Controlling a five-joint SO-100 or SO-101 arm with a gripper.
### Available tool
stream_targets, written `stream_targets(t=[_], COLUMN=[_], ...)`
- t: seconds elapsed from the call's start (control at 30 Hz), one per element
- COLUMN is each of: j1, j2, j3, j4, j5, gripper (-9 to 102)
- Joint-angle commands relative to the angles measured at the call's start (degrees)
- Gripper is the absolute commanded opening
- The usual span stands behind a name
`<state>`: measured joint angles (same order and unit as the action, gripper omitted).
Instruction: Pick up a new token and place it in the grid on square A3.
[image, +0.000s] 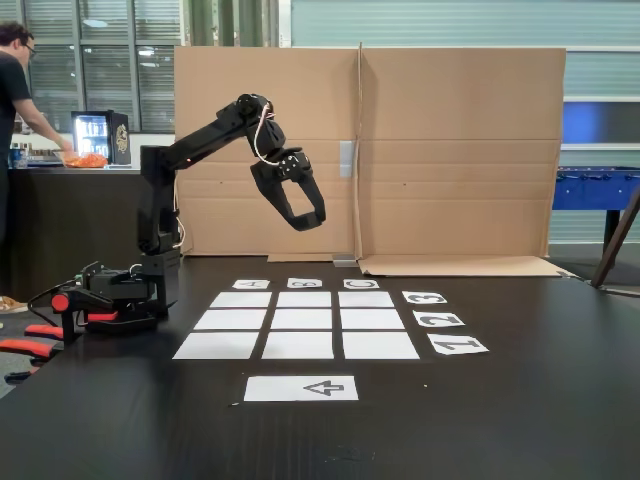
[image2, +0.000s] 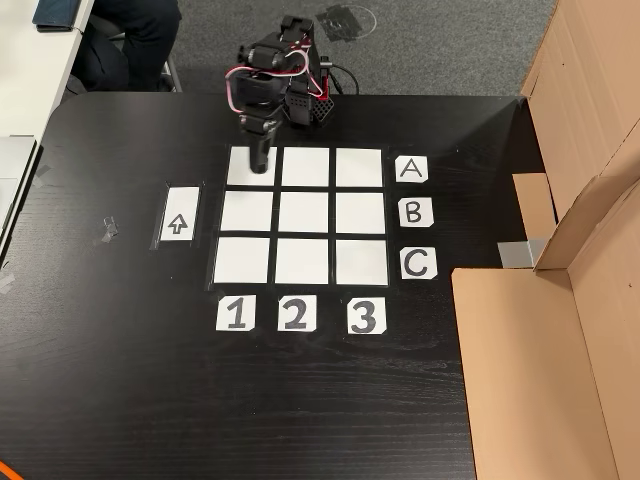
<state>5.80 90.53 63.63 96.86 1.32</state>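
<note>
The grid (image: 304, 319) (image2: 303, 216) of nine white paper cells lies flat on the black table. Square A3 is the far-left cell in the fixed view (image: 241, 299) and the top-right cell in the other view (image2: 358, 167); it is bare. My gripper (image: 308, 222) hangs high in the air on the black arm, fingertips slightly apart and pointing down. In the other view the gripper (image2: 260, 158) sits over the top-left cell, by the arm's base. The token is hard to make out; it is most likely between the fingertips.
A white arrow sheet (image: 300, 388) (image2: 180, 216) lies beside row 1. A cardboard wall (image: 450, 150) (image2: 560, 330) stands behind the table. A small device with orange parts (image: 100, 300) sits by the arm base. A person (image: 12, 90) stands far left.
</note>
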Motion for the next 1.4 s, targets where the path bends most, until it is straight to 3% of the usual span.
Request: stream_targets(t=[0.0,0.43,0.83,1.37], j1=[-4.92,-23.82,-40.87,-44.91], j2=[7.82,27.77,33.13,30.32], j3=[5.10,36.39,55.81,67.24], j4=[-1.05,-12.30,-22.50,-31.20], j5=[0.35,0.62,2.20,2.99], gripper=[12,8,3,1])
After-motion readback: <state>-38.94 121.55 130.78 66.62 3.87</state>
